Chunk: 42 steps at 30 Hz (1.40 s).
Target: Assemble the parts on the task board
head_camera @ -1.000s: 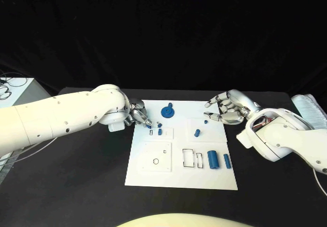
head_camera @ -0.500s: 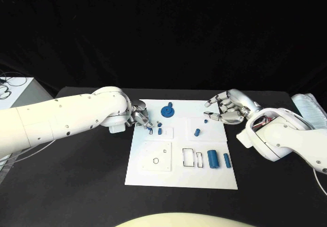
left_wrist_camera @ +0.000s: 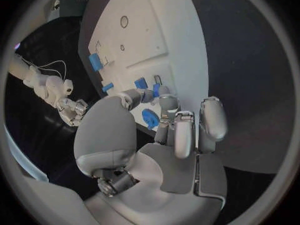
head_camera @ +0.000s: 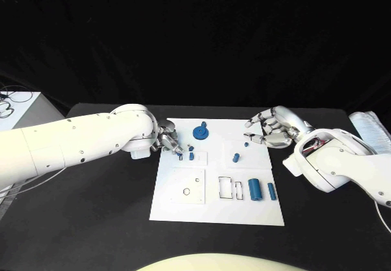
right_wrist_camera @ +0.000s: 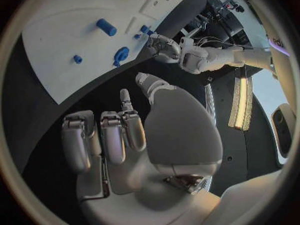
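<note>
The white task board (head_camera: 213, 197) lies mid-table. My left hand (head_camera: 166, 140) is at its far left edge and pinches a small blue part (head_camera: 179, 151) between thumb and fingertip, low over the board beside a narrow slot (head_camera: 180, 159). The left wrist view shows that part (left_wrist_camera: 155, 89) at the fingertips (left_wrist_camera: 164, 91), and another small blue part (left_wrist_camera: 141, 83) standing close by. A blue gear-shaped part (head_camera: 200, 134) sits at the far edge. Two blue cylinders (head_camera: 255, 189) lie at the right. My right hand (head_camera: 273, 129) hovers by the board's far right corner, fingers apart, holding nothing.
More small blue parts stand on the board (head_camera: 235, 158), (head_camera: 247, 144), (head_camera: 191, 156). Empty cut-outs (head_camera: 230, 188) and a hole (head_camera: 186, 192) mark the near half. A white box (head_camera: 20, 110) stands off the table's left; a clear bag (head_camera: 370, 129) lies at the right edge.
My left hand has crept slightly right and toward the near side with the small blue part, closer to the slot. The right hand has stayed put.
</note>
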{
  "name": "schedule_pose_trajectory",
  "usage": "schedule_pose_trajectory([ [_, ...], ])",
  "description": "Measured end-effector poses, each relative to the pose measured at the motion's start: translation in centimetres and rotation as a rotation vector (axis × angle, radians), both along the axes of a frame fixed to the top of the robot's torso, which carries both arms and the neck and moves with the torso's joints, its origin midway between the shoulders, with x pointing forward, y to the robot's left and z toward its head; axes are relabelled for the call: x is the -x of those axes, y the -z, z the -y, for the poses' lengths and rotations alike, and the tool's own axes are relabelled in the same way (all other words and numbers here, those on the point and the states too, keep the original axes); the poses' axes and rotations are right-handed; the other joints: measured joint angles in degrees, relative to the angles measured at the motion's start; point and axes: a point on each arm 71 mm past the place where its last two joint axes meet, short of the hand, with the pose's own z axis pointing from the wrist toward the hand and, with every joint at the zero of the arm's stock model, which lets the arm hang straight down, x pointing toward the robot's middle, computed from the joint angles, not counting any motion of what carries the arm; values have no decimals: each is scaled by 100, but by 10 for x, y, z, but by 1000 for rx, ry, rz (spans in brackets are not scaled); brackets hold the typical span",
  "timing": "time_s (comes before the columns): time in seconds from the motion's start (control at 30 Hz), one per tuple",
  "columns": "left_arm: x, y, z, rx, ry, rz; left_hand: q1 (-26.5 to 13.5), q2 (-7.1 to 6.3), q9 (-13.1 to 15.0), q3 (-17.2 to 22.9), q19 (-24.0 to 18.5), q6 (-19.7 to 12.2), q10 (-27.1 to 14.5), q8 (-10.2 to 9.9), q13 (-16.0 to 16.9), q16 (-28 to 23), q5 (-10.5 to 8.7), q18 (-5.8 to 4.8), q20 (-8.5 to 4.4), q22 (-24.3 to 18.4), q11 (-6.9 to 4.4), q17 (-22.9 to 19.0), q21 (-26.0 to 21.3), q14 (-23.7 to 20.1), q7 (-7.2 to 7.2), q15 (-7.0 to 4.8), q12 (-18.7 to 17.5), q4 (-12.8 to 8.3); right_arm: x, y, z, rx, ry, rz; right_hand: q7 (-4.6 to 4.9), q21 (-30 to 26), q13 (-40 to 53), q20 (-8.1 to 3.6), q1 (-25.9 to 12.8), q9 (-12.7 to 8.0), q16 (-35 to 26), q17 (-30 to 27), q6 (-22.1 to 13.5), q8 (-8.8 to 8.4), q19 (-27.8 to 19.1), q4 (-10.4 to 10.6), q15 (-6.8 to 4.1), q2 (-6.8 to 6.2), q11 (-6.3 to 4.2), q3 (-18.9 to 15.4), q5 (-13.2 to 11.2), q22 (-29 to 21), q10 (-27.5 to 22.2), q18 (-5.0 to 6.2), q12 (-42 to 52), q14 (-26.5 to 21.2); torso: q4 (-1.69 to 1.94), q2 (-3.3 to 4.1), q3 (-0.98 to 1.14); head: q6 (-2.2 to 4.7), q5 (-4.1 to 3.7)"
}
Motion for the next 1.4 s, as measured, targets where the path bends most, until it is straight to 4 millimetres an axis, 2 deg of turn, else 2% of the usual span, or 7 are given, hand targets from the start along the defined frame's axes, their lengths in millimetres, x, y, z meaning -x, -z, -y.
schedule_pose_trajectory([
  [0.77, 2, 4, 3, -13, 19, -15, 9, 9, -13, 0, 0, 0, 7, -7, -1, 0, 0, 0, 0, -1, 9, 0, 0, 0, 1, 0, 0, 0, 0, 0, 0, 0, 0, 0, 0, 0, -1, 0, 0, -1, 0, 4, 0, 22, 0, 16, 0, 0, 0, 16, 34, -2, 0, 0, 0, 0, -2, -2, -1, -35, -10],
  [1.4, 2, 6, 1, -21, 28, -30, 7, 7, -23, -15, 0, 15, 10, -12, -7, 0, -1, 0, 0, -14, 13, 0, -1, 0, -14, 1, 0, -16, 0, 0, 0, 1, -1, 0, 0, 0, 4, 0, 0, -2, 0, 3, 0, 22, 0, 16, 0, 0, 0, 16, 33, -3, 0, 0, 0, 0, -1, -3, -3, -30, 1],
])
